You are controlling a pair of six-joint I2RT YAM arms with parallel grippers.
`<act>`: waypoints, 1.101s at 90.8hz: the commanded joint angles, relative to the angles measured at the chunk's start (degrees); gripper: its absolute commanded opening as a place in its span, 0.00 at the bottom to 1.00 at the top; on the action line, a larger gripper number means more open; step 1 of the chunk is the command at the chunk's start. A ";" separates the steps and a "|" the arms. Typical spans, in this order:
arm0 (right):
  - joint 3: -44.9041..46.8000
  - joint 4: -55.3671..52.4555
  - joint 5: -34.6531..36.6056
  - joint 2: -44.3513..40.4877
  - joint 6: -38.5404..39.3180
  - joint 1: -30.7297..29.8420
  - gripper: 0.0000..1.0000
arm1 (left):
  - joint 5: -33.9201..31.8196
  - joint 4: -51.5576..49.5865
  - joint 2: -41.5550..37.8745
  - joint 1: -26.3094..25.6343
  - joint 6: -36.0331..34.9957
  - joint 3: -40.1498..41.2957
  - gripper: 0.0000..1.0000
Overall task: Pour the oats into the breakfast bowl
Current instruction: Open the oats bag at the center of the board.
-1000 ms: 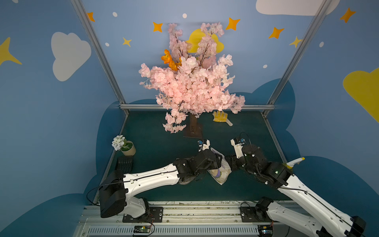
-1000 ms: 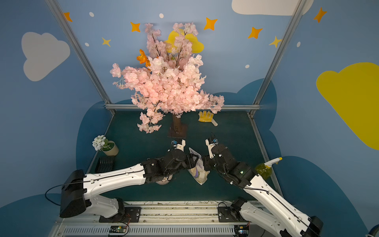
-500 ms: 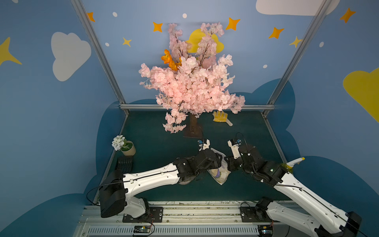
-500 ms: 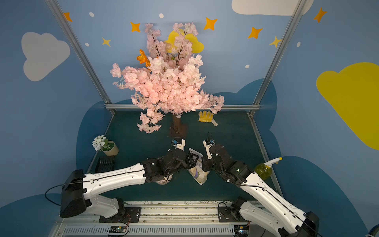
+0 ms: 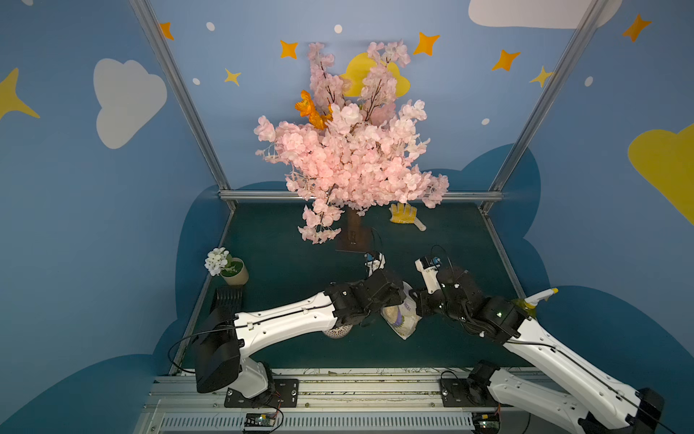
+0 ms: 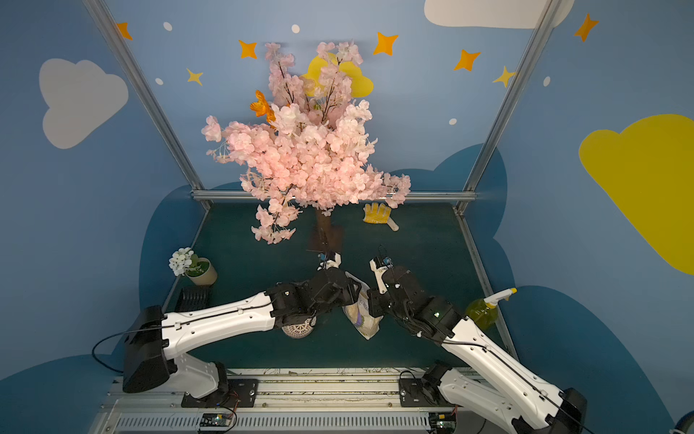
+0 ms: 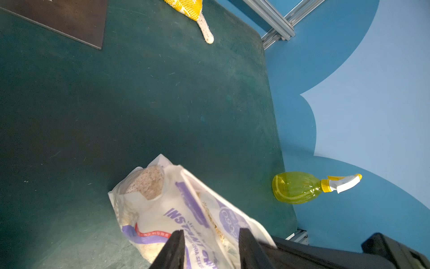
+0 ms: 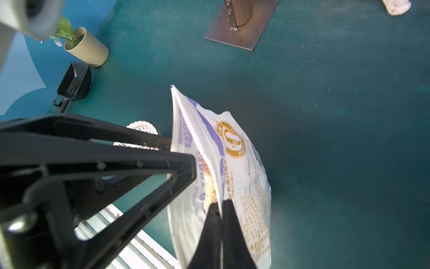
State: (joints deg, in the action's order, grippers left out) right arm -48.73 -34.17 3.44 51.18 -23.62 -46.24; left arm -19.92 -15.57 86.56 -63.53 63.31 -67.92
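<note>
The oats sit in a white bag with purple print [image 5: 401, 319] [image 6: 362, 315], which stands tilted between my two arms near the table's front. In the right wrist view my right gripper [image 8: 220, 205] is shut on one thin wall of the bag [image 8: 235, 163] at its top. My left gripper [image 7: 210, 235] has its fingers apart on either side of the bag's upper part [image 7: 174, 209]. Whether they press on it does not show. The breakfast bowl [image 5: 337, 332] [image 6: 298, 330] [image 8: 143, 127], with its lattice pattern, stands on the mat under the left forearm, left of the bag and mostly hidden.
A pink blossom tree on a brown base plate [image 5: 353, 231] stands at mid-table. A yellow glove [image 5: 403, 214] lies behind it. A beige flowerpot [image 5: 233, 268] and a black comb-like thing [image 5: 229, 298] sit at the left edge. A yellow spray bottle [image 5: 533, 300] is at the right edge.
My right arm has moved in to the left and its jaws have shut on the bag's top wall. The left arm has shifted a little to the right and the bag has stayed in place.
</note>
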 commanded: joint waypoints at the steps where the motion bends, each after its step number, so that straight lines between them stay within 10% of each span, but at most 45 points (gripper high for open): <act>1: -0.84 1.97 -0.26 -1.30 -0.57 -0.40 0.00 | -0.40 -1.65 0.92 0.22 -0.12 -0.25 0.42; 12: -0.80 3.35 -0.54 -1.34 -0.66 -0.57 0.00 | 0.79 -1.76 2.59 0.62 -1.17 -1.68 0.32; 22: -0.63 4.34 1.53 -1.52 0.24 -0.55 0.00 | 3.58 -2.84 3.75 2.37 -2.83 -3.94 0.03; 52: -2.90 5.00 12.97 1.64 0.71 6.04 0.00 | 6.97 -12.60 -0.63 5.73 -8.12 -10.62 0.03; 95: -0.62 12.35 4.19 3.94 3.02 6.74 0.00 | 6.24 -16.53 1.36 7.80 -9.89 -12.37 0.03; 100: 0.97 13.51 2.84 2.91 2.99 6.77 0.12 | 6.13 -16.57 2.04 8.22 -9.83 -12.25 0.03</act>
State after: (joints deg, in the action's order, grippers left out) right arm -49.89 -24.93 6.26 56.62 -21.74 -40.69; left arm -10.09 -30.22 88.47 -57.04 55.46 -78.76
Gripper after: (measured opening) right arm 0.061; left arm 0.045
